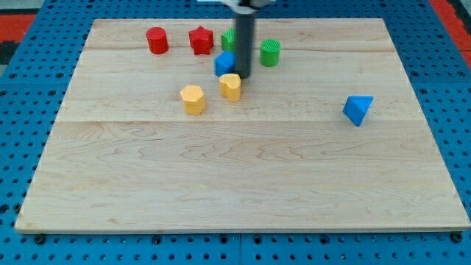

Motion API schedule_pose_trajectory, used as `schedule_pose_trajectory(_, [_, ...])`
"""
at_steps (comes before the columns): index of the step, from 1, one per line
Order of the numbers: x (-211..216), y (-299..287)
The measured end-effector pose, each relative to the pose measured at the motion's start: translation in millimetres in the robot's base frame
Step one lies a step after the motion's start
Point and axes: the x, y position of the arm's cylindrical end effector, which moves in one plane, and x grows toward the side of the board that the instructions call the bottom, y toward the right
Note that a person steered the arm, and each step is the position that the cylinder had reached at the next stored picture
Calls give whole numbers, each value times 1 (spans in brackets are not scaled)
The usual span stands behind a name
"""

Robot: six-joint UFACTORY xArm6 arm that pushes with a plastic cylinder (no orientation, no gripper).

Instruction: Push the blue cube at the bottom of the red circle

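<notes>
The blue cube (224, 62) sits near the view's top, partly hidden behind my rod. The red circle (157, 40) is a red cylinder at the top left of the board. My tip (242, 76) rests right against the blue cube's right side, just above the right yellow block (230, 86). The cube lies to the right of and a little below the red circle, with the red star (200, 40) between them.
A green block (229, 38) is partly hidden behind the rod. A green cylinder (270, 52) stands right of the rod. A yellow hexagonal block (192, 99) lies lower left. A blue triangular block (358, 110) sits at the right. The wooden board (235, 184) ends at blue pegboard.
</notes>
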Motion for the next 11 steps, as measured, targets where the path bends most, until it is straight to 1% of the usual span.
schedule_pose_trajectory(1, [-3,-45])
schedule_pose_trajectory(2, [8,-35])
schedule_pose_trajectory(6, [1,-34])
schedule_pose_trajectory(7, [-25,-34])
schedule_pose_trajectory(8, [-31,-34])
schedule_pose_trajectory(9, [-36,-50])
schedule_pose_trajectory(10, [-38,-34])
schedule_pose_trajectory(11, [-70,-30])
